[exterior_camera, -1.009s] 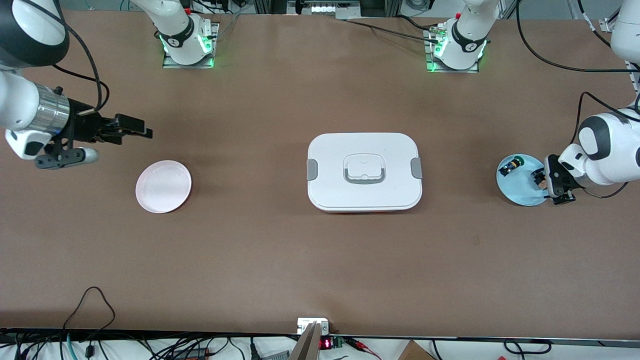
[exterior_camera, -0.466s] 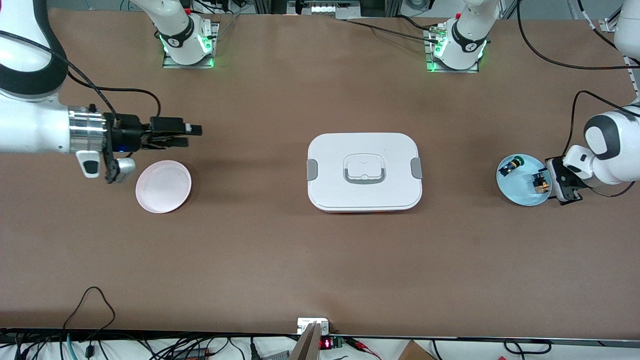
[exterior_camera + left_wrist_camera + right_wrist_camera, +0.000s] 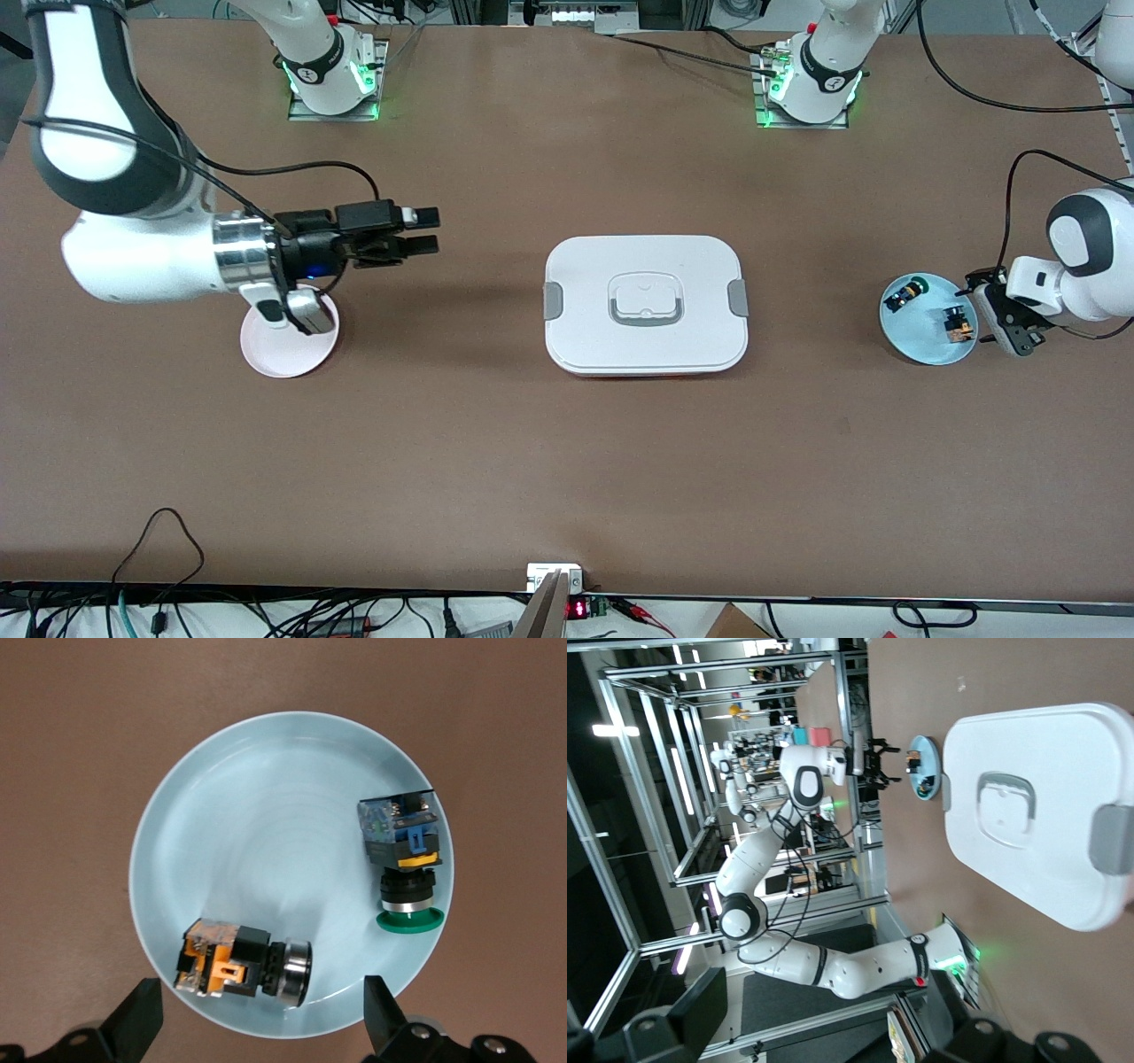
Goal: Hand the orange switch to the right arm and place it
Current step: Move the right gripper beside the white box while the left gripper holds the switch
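Front view first, from the right arm's end of the brown paper-covered worktop [image 3: 496, 461]: the right arm's black gripper with its silver wrist ring and slim black fingers [image 3: 423, 231] reaches out level above bare worktop, between the round pale pink plate [image 3: 282, 352] and the white rectangular lidded container with grey side clips [image 3: 645, 304]. Its wrist camera housing overlaps the pink plate's upper edge. The two black fingers sit one above the other with a narrow gap and nothing between them.

At the middle sits the lidded container, its handle recess facing up, well apart from both dishes.

Toward the left arm's end lies the round light blue plate [image 3: 912, 341]. On it rest two small parts: a black-and-blue part with a green cap [image 3: 905, 292], on the side farther from the front camera, and the tiny black switch with the orange-yellow body and a silver ring [image 3: 955, 322], nearer the camera and nearer the plate's outer rim. The left arm's black linkage gripper [image 3: 999, 312] hovers just beside that rim, past the plate's edge.

In the left wrist view the orange switch [image 3: 241, 960] lies on its side close to the blue plate's rim [image 3: 159, 824], apart from the green-capped part [image 3: 404, 861] (which lies along the rim). The left gripper's fingers [image 3: 135, 1024] are spread wide, empty, one tip to either side of the switch without touching it.
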